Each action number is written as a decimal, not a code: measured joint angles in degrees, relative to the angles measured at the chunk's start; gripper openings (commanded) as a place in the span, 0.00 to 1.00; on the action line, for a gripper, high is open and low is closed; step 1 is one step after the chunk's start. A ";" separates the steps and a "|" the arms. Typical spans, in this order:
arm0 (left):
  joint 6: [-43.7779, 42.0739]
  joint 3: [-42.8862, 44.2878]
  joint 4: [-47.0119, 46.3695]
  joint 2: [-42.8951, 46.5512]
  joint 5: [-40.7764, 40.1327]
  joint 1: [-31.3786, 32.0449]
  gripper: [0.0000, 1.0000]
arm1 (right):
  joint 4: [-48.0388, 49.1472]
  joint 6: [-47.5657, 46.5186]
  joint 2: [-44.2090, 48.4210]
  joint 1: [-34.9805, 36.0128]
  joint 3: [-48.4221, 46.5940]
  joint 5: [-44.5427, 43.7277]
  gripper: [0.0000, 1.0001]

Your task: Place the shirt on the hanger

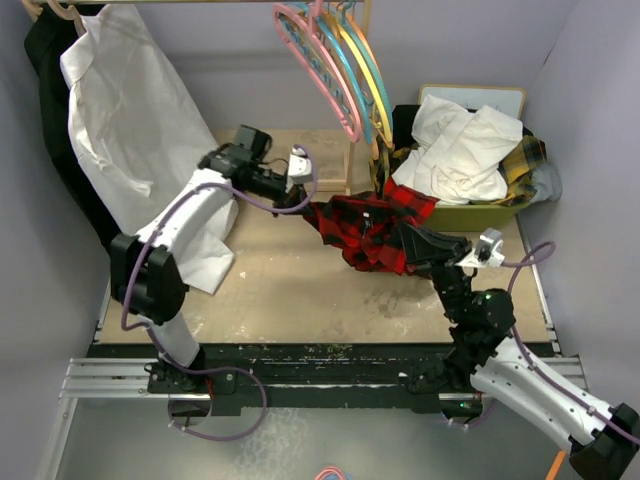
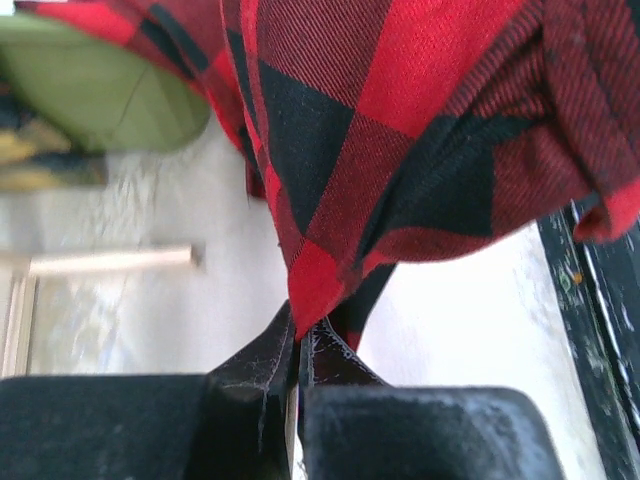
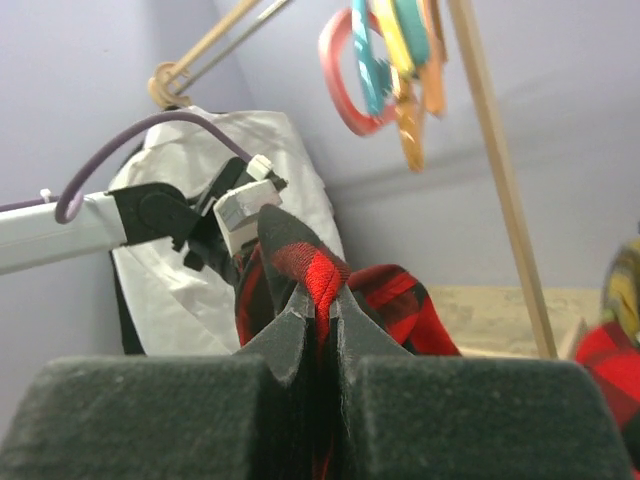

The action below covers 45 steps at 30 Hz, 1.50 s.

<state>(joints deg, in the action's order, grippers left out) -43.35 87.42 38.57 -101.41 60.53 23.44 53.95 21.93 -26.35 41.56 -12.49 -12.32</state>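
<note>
Red shirt (image 1: 372,230) strung between left gripper (image 1: 303,205) and right gripper (image 1: 405,238), jaws pinching cloth; next, spread it flat on the table.

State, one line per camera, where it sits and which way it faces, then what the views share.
Top external: above and behind the bases, looking down on the table; both arms show, left gripper and right gripper holding the shirt between them.
Left wrist: on the left wrist, looking along its shut fingers at the shirt.
Right wrist: on the right wrist, facing the pink hanger; own fingers and the left arm show.
Shared: all three see the shirt.
</note>
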 measured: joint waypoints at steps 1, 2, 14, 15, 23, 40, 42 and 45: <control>-1.55 1.70 4.42 1.36 -1.14 -1.20 0.00 | -1.51 0.02 -1.60 0.00 -2.73 1.01 0.00; -3.43 4.55 9.27 2.73 -2.16 -2.89 0.00 | -2.89 -0.02 -3.39 0.00 -5.64 1.92 0.00; -10.60 42.60 43.08 16.96 -19.15 -18.16 0.00 | -4.87 -7.39 -35.56 0.04 -43.67 25.09 0.00; -9.73 46.75 43.98 16.79 -20.55 -18.14 0.00 | -4.57 -8.00 -38.16 0.04 -47.74 26.53 0.00; -3.28 73.61 41.35 14.08 -27.96 -18.18 0.00 | -1.53 -8.46 -51.82 0.04 -72.04 33.14 0.00; 2.80 18.88 23.17 24.90 -33.51 -18.23 0.00 | 3.26 1.62 -46.10 0.04 -44.57 27.15 0.00; 3.89 6.27 18.84 23.93 -33.66 -18.25 0.00 | 3.87 5.16 -46.82 0.04 -35.04 24.24 0.00; 5.77 -10.36 14.34 20.87 -32.96 -18.38 0.00 | 4.98 10.67 -49.94 0.37 -24.00 20.35 0.00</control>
<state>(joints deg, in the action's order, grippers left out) -37.58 77.06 52.90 -80.53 27.57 5.06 58.94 32.60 -76.29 41.93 -36.49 8.03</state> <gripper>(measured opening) 0.008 0.025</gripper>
